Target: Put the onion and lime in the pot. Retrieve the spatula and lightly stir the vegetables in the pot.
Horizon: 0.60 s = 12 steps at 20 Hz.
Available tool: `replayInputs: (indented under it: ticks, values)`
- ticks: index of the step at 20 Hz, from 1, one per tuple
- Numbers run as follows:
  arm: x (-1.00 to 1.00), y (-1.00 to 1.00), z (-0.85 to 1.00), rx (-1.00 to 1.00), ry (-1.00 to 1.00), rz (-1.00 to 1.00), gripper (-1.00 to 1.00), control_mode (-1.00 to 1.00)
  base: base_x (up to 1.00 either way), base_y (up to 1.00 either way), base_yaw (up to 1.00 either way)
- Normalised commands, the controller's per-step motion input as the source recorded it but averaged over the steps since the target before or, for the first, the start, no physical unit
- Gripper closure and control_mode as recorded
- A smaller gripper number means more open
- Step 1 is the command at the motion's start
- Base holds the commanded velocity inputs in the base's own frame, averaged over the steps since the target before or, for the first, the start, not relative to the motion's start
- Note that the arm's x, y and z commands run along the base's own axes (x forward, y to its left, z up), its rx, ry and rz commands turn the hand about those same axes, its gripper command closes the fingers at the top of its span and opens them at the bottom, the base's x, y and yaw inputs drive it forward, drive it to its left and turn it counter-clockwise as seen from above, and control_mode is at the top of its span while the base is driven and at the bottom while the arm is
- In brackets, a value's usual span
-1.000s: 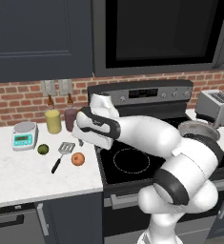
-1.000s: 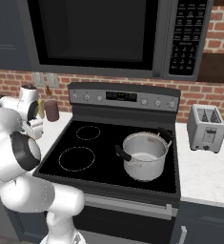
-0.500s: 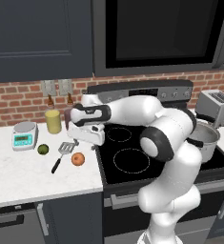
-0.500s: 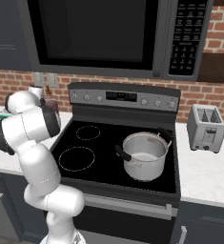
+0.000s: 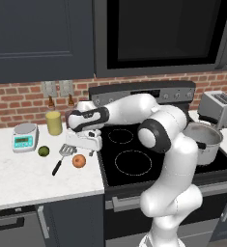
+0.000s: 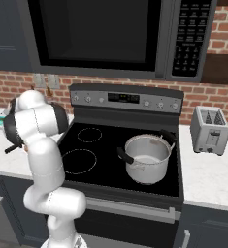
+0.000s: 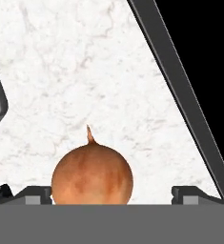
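**Open gripper hangs over the onion on the counter**

On the white marble counter (image 5: 18,173), left of the black stove (image 5: 148,164), stand a small digital scale (image 5: 24,136) and a yellowish jar (image 5: 53,123); no writing on them can be read. The lime (image 5: 43,151) lies near the spatula (image 5: 62,156), whose slotted head sits just beside the onion (image 5: 78,160). The gripper (image 5: 84,150), jaws spread wide and empty, hovers above that orange-tan, pointed-tipped ball. The steel pot (image 6: 147,158) sits on the stove's right side, near a toaster (image 6: 210,129).

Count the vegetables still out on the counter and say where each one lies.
2. The onion lies on the white counter by the stove's edge, beside the spatula. The lime lies further left, near the scale. None seems hidden.
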Motion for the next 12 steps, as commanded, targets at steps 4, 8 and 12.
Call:
replayInputs:
  ticks: [4,8,12]
  values:
    - [-0.23,0.00,-0.31,0.00,0.01,0.00,-1.00,-1.00,0.00,0.00,0.00]
    - [-0.33,0.00,-0.22,0.00,0.00,0.00,-1.00,-1.00,0.00,0.00,0.00]
    - [-0.29,0.00,-0.21,0.00,0.00,0.00,-1.00,-1.00,0.00,0.00,0.00]
